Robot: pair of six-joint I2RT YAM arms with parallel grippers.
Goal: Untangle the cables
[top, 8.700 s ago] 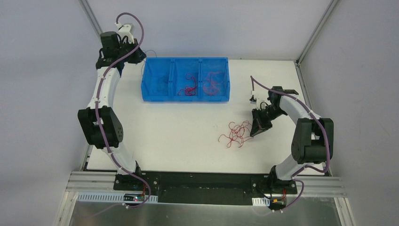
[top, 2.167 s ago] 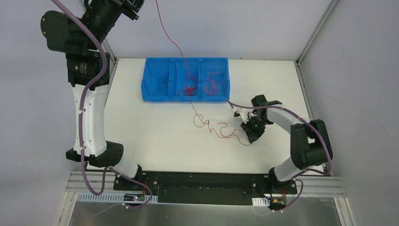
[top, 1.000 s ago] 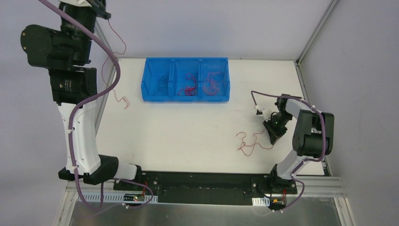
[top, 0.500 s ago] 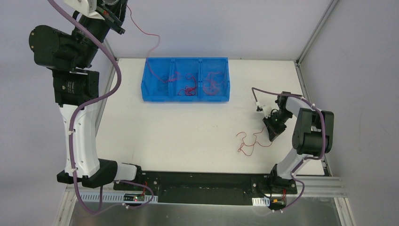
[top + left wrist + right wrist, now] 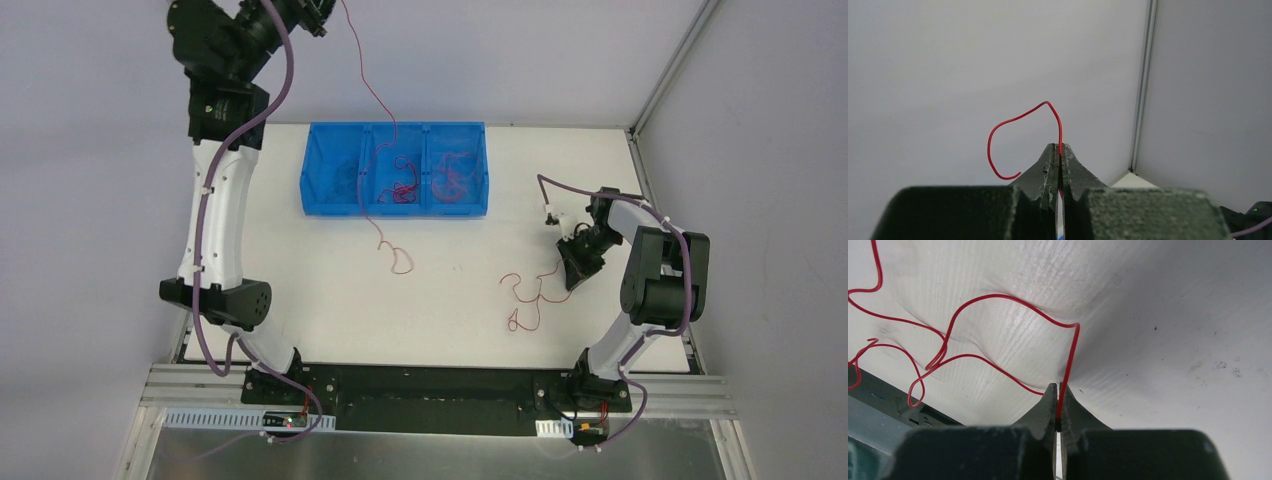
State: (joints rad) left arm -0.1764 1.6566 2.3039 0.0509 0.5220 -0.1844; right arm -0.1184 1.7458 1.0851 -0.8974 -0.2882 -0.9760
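My left gripper (image 5: 328, 8) is raised high above the back left of the table, shut on one red cable (image 5: 381, 243). That cable hangs down past the blue bin and ends in a curl on the table in front of it. In the left wrist view the jaws (image 5: 1059, 146) pinch the cable, and its short free end (image 5: 990, 142) loops up to the left. My right gripper (image 5: 575, 272) is low at the right, shut on a second red cable (image 5: 513, 322) that lies in curls on the table. The right wrist view shows this cable (image 5: 998, 297) running out from the shut jaws (image 5: 1058, 386).
A blue bin (image 5: 340, 205) with three compartments stands at the back centre. Its middle compartment (image 5: 403, 188) and right compartment (image 5: 452, 178) hold red cables; the left one holds darker thin cables. Grey walls close in the back and both sides.
My left arm has swung right with its cable; the hanging end moved from the bin's left compartment to the table in front of the bin. The right gripper has moved right and down.
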